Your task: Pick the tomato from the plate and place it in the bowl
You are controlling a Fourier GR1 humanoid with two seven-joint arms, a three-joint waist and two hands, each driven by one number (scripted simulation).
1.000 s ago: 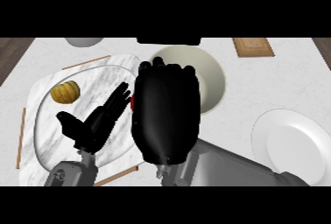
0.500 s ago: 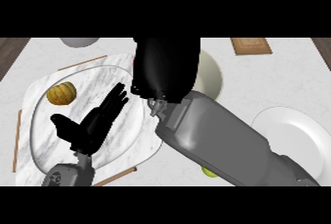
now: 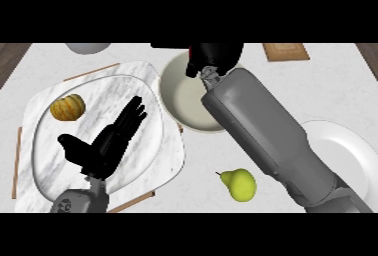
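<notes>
My right hand (image 3: 215,54) hangs over the far rim of the cream bowl (image 3: 179,102), its fingers curled. A thin sliver of the red tomato (image 3: 190,50) shows at the hand's left edge, and the rest of it is hidden in the grasp. The grey right forearm crosses the bowl's right side. The marble plate (image 3: 46,102) lies left of the bowl with no tomato showing on it. My left hand (image 3: 103,145) rests open above the plate's middle, fingers straight and pointing up and to the right.
A small orange squash (image 3: 67,107) sits on the plate's upper left. A yellow-green pear (image 3: 238,184) lies on the counter below the bowl. At the right stands a white plate (image 3: 353,150). A wooden board (image 3: 285,50) and a grey object (image 3: 87,47) lie at the far edge.
My right hand has moved away from the plate, up and to the right, to the bowl's far rim with the tomato. The left hand has barely moved.
</notes>
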